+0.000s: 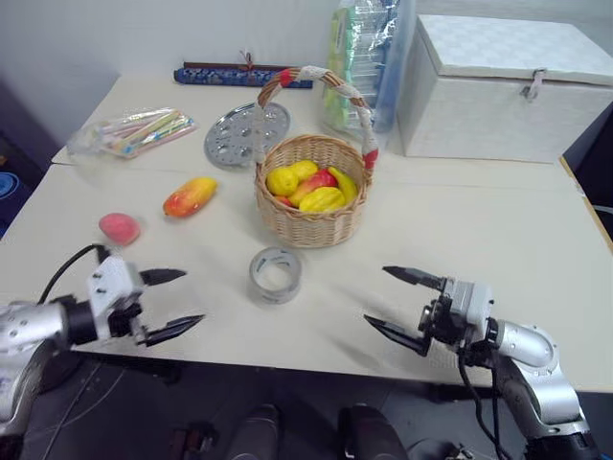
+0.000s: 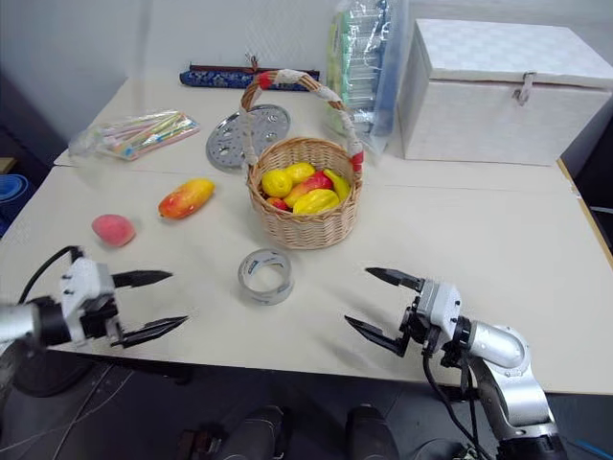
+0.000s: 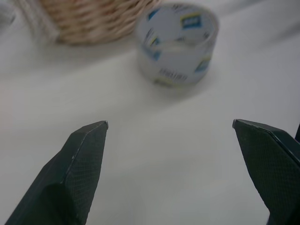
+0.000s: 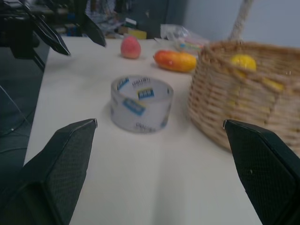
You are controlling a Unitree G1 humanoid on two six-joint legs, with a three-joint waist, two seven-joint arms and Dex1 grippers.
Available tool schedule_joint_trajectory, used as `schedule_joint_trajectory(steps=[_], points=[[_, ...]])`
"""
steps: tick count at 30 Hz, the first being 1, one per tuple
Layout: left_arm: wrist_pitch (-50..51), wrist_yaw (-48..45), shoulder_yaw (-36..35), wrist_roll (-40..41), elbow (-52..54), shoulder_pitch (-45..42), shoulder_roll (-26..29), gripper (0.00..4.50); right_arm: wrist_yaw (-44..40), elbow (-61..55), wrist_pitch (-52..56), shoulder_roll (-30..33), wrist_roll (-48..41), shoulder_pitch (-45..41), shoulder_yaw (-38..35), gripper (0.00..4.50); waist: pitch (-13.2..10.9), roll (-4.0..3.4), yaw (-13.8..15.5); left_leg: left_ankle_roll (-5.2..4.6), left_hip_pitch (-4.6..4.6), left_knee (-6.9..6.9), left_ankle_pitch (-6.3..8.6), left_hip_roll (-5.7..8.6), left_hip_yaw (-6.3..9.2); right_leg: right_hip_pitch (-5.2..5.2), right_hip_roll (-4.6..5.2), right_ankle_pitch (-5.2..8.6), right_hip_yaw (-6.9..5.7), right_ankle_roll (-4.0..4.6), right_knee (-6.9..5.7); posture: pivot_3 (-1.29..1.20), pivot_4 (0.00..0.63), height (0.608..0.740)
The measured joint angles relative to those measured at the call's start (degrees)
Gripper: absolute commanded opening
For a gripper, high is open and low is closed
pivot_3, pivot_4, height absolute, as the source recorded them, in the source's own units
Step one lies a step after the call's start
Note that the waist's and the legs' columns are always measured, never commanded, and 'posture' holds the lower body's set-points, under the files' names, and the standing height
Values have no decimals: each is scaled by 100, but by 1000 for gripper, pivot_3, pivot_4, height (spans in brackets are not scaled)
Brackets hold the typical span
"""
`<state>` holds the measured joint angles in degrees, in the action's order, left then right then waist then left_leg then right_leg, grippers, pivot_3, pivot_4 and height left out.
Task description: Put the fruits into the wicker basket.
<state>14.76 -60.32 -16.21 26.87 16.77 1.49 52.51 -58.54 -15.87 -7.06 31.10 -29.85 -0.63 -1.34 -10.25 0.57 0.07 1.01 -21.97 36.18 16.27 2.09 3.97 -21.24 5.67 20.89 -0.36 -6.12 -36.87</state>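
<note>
Both tools gape wide and empty, left tool (image 1: 172, 303) lower left, right tool (image 1: 402, 307) lower right. Peach (image 1: 119, 228) and mango (image 1: 190, 195) lie at middle left, left of the wicker basket (image 1: 311, 222). They look light, smooth, prone to rolling: pinch the mango across its middle.

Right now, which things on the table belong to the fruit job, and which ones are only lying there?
For the job:
- pink peach, still on the table
- orange-yellow mango, still on the table
- wicker basket, already holding yellow and red fruits

Just lying about:
- tape roll
- white lidded box
- round metal tray
- bag of coloured sticks
</note>
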Motion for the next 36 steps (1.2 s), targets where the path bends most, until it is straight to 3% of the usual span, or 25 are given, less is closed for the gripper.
schedule_joint_trajectory(steps=[3,9,13,16,21,24,25,27,31,33,36], points=[[144,-339,875,-127,301,-933,175,4476,-92,-208,57,31,-179,-303,-43,4500,0,0,-14,19,0,-2,-5,0,-2,-1,-6,0,-1,0,1,0,150,740],[165,-454,2379,-1057,2,-2389,-92,4476,-126,-170,237,105,-175,-287,-101,4500,0,-1,-30,19,-6,2,-8,0,-12,-19,-32,0,-2,-1,-14,0,150,740],[21,-342,3024,-1947,-841,-2889,-284,3612,-200,-36,137,40,-68,-13,-66,4500,-1,1,-29,10,-7,7,-13,2,-18,-25,-46,0,-7,-3,-24,0,150,740],[-128,-284,3122,-2104,-966,-3012,-645,2657,-247,79,-22,-69,-48,122,-63,4500,-1,1,-12,6,-11,14,-14,9,-17,-25,-35,-2,3,-6,-23,0,150,740],[-94,-284,3161,-2143,-967,-2714,-712,1109,-392,285,-307,-194,-39,188,-65,4500,-1,1,-49,6,-8,14,-13,4,-17,-27,-33,-3,30,-9,-26,0,150,740],[183,-445,2647,-1627,-696,-2233,-553,360,-490,345,-406,-243,-45,159,-46,4500,-2,1,-74,7,-8,13,-13,-1,-16,-30,-25,-3,37,-9,-27,0,150,740],[364,-501,2281,-1276,-548,-1966,-476,302,-557,392,-431,-255,-51,132,-27,4500,-2,1,-95,8,-8,13,-13,-3,-15,-30,-23,-3,38,-8,-26,0,150,740],[802,-487,1467,-659,-323,-1509,-429,302,-656,513,-437,-299,-60,62,22,4500,-2,1,-101,8,-8,14,-13,-4,-12,-30,-20,-3,37,-8,-25,0,150,740],[1840,-160,-948,350,-167,-48,-414,302,-781,594,-407,-533,-124,-289,238,4500,-2,0,-213,16,19,-5,-8,-8,-9,-28,-27,-3,57,-7,-27,0,150,740],[1905,137,-1941,446,-316,502,-607,302,-787,603,-413,-660,-127,-430,313,4500,-2,0,-187,21,31,-9,-5,-8,-8,-22,-28,-2,59,-6,-27,0,150,740],[1520,1268,-3088,166,-1131,543,-964,302,-770,606,-432,-934,-129,-699,413,4500,0,10,-136,0,40,-5,10,-6,3,-12,-27,-2,54,-5,-29,0,150,740]])
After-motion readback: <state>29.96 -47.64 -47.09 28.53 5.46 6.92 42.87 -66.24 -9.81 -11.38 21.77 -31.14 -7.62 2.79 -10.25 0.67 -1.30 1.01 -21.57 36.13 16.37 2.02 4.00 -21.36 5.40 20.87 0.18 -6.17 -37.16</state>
